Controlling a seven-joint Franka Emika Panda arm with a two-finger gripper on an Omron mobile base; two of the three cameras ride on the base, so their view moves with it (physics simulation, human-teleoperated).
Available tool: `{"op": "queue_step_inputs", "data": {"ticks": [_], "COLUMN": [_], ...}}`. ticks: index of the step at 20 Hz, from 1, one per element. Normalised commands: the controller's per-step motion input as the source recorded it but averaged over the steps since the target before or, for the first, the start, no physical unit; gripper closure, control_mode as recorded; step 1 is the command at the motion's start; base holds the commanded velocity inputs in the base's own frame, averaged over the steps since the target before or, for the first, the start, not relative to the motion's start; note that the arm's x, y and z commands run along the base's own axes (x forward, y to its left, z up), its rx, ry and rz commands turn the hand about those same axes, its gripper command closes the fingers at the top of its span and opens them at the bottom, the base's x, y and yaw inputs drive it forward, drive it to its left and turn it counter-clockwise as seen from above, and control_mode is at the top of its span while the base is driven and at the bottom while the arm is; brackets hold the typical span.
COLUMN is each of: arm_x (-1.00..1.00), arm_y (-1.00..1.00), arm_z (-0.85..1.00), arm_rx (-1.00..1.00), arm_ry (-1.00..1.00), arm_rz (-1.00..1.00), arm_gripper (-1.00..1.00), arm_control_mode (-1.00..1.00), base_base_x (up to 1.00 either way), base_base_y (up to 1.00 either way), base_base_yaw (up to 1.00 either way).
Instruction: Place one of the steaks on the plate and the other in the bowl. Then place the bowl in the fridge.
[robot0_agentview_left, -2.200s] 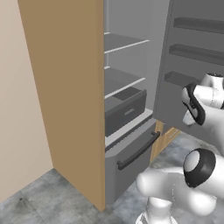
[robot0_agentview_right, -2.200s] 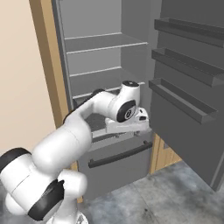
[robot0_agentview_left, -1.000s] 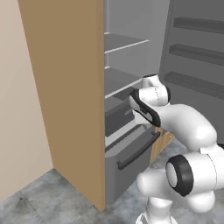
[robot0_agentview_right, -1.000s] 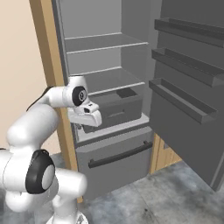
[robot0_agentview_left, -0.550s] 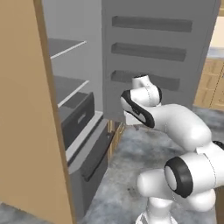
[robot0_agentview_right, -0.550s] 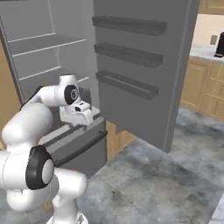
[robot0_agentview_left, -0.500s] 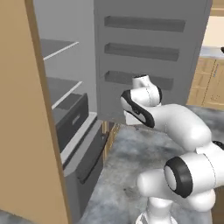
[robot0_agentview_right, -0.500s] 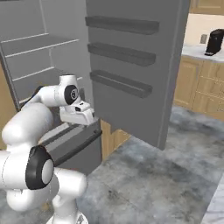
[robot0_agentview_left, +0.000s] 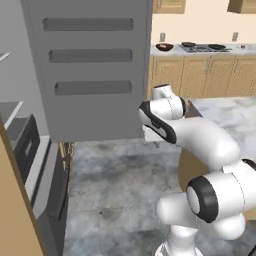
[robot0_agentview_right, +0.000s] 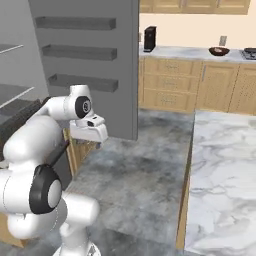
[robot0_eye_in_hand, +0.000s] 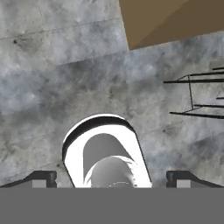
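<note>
The gripper (robot0_eye_in_hand: 111, 175) pointed down at the grey stone floor (robot0_eye_in_hand: 65, 83) with its two dark fingertips (robot0_eye_in_hand: 41, 177) spread wide apart and nothing between them. The fridge (robot0_agentview_right: 85, 60) stood open beside the arm, its door racks facing the room. A dark bowl (robot0_agentview_right: 218, 51) sat well apart on the far counter (robot0_agentview_right: 200, 54) near the stove. No steaks could be made out, so judging by this, the bowl's trip to the fridge remained undone.
</note>
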Motion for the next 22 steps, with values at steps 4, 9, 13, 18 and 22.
{"op": "queue_step_inputs", "data": {"ticks": [4,9,13,18,22], "arm_x": [0.0,0.0,0.0,0.0,0.0], "arm_y": [0.0,0.0,0.0,0.0,0.0], "arm_z": [0.0,0.0,0.0,0.0,0.0], "arm_rx": [0.0,0.0,0.0,0.0,0.0], "arm_ry": [0.0,0.0,0.0,0.0,0.0], "arm_rz": [0.0,0.0,0.0,0.0,0.0], "arm_gripper": [-1.0,-1.0,-1.0,-1.0,-1.0], "arm_control_mode": [1.0,1.0,1.0,1.0,1.0], "base_base_x": [-0.49,-0.53,0.02,0.02,0.0], "base_base_y": [-0.26,-0.56,-1.0,-0.95,-0.94], "base_base_yaw": [-0.49,-0.36,-0.68,-0.77,-0.76]}}
